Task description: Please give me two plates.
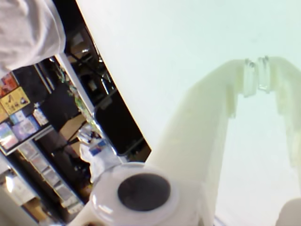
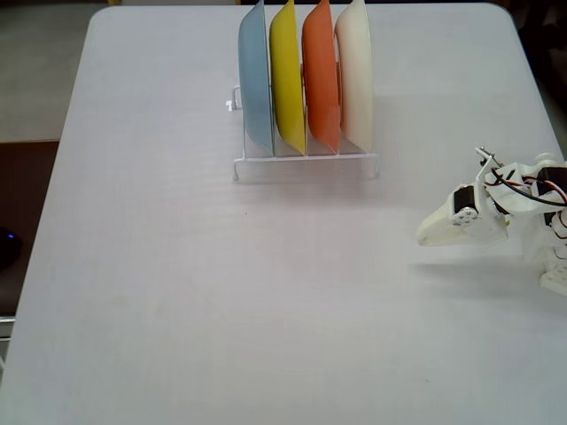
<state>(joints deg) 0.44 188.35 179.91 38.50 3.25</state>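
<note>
In the fixed view, the orange plate (image 2: pixel 321 75) and the cream-white plate (image 2: pixel 356 71) stand on edge in the two right slots of a white wire rack (image 2: pixel 306 162) at the table's far middle. My gripper (image 2: pixel 427 236) is near the table's right edge, well to the right of and nearer than the rack, with nothing in it. In the wrist view the gripper (image 1: pixel 256 63) has its white fingertips (image 1: pixel 249 77) close together over bare white table. No plate shows in the wrist view.
A light blue plate (image 2: pixel 255 75) and a yellow plate (image 2: pixel 288 75) stand in the rack's two left slots. The white table (image 2: pixel 221 292) spreads wide in front of the rack. Its left edge drops to dark floor; shelves show beyond it in the wrist view.
</note>
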